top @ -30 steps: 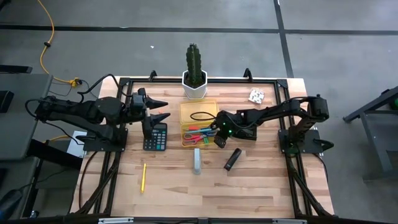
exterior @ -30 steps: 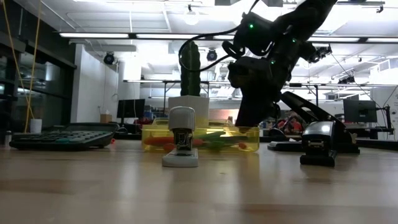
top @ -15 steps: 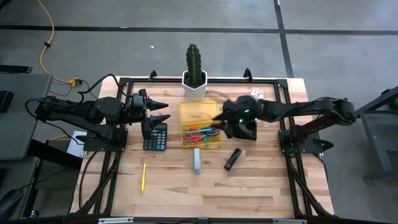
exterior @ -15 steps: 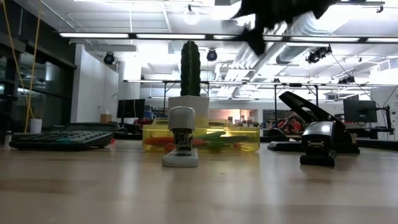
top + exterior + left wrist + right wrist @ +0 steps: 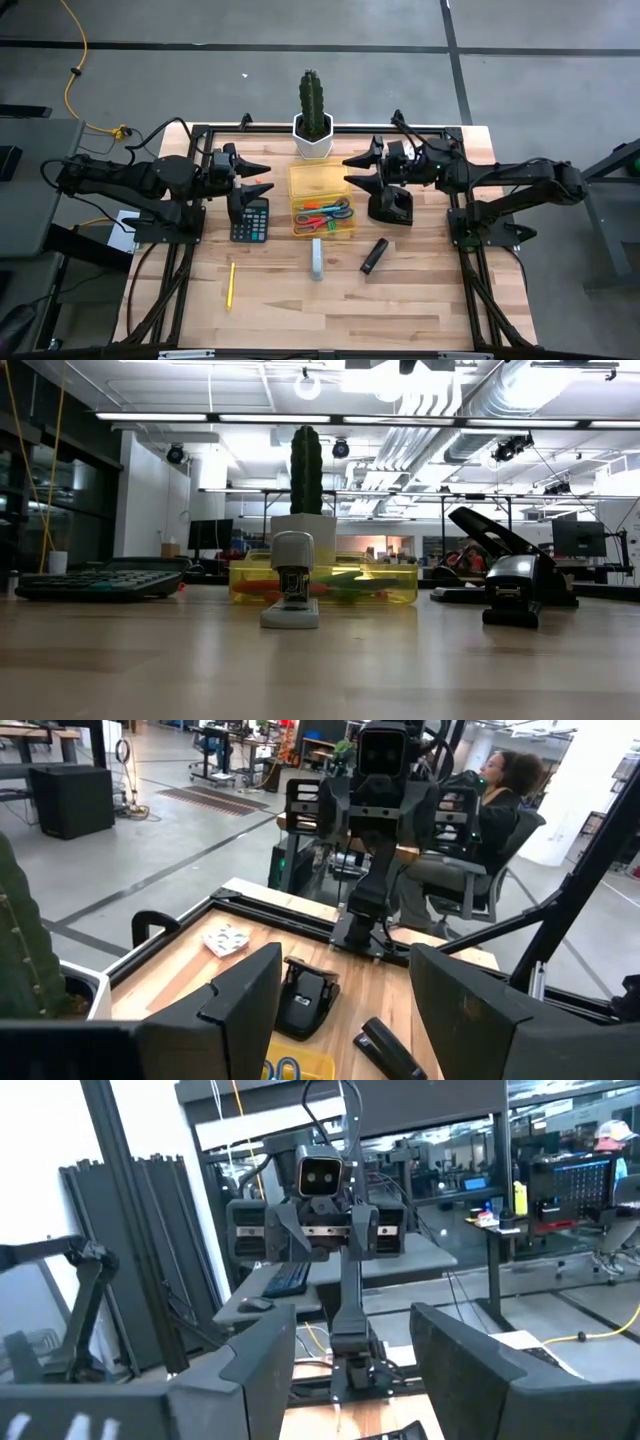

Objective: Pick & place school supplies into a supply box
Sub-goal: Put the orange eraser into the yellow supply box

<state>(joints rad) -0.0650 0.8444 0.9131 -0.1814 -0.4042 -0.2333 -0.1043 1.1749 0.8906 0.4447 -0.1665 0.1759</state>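
Sitting mid-table, yellow box [image 5: 321, 199] holds scissors [image 5: 325, 214]. Right gripper [image 5: 362, 169] and left gripper [image 5: 252, 176] both part open, empty, above table. Pencil [image 5: 230, 284] lies alone near front-left: light, stiff, prob slippery; pinch mid-shaft.

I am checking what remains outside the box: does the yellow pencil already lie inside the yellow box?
No, the yellow pencil lies on the bare table, apart from the yellow box and nearer the front edge.
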